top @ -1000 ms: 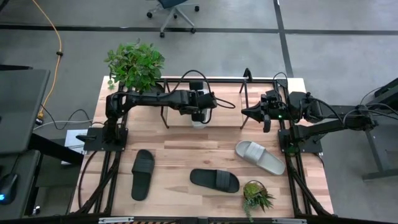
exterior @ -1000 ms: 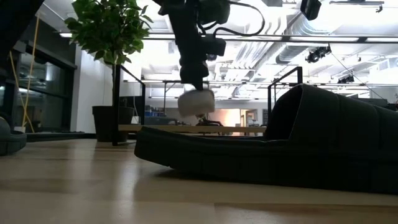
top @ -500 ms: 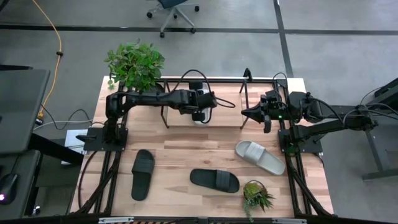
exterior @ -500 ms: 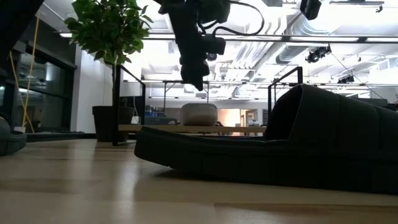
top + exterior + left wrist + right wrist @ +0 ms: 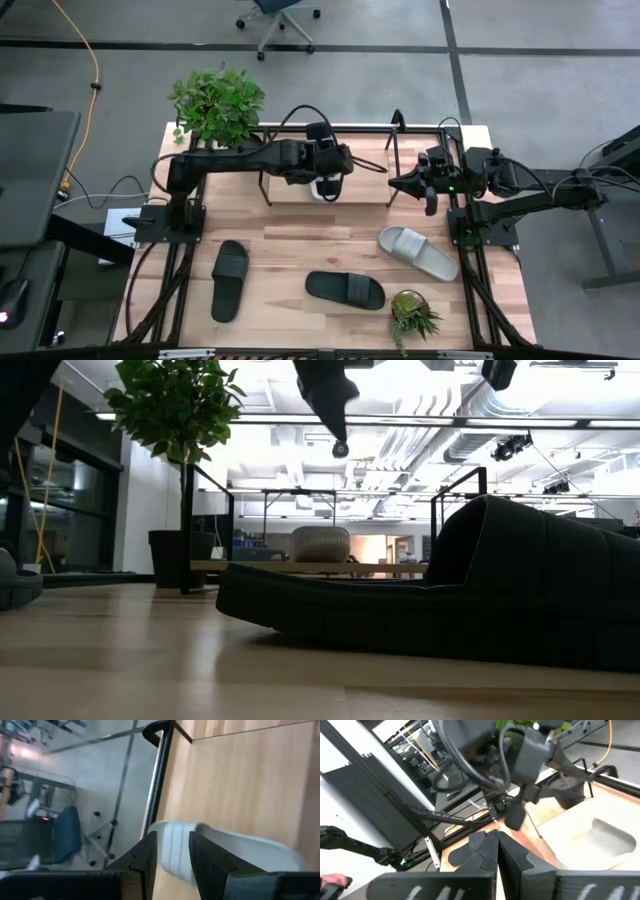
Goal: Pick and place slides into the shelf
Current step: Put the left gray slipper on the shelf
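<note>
From above, the left gripper (image 5: 328,172) is hovering over the shelf (image 5: 390,150), directly above a light grey slide (image 5: 322,190) lying on the shelf's wood board, while the right gripper (image 5: 408,181) is waiting beside the shelf's right end with its fingers pressed together and nothing between them. Three slides are lying on the table (image 5: 290,240): a black slide (image 5: 229,279) at the left, a second black slide (image 5: 345,289) in the middle, and a grey slide (image 5: 418,251) at the right, near a small potted plant (image 5: 411,313); a larger plant (image 5: 218,104) is standing at the far left corner. At table height, the grey slide on the board (image 5: 320,544) is resting flat and free, and the left arm is hanging clear above it, with the nearer black slide (image 5: 420,605) filling the foreground. Through the left wrist camera, that claw's fingers (image 5: 212,870) are standing slightly spread and empty, the grey slide (image 5: 220,852) just beyond them near the shelf's black tube. Through the right wrist camera, the placed slide (image 5: 610,837) is lying on the board. Judging from this, the release is done; the retreat is best made straight upward, so the fingers are clearing the strap and the tubing before swinging toward another slide.
</note>
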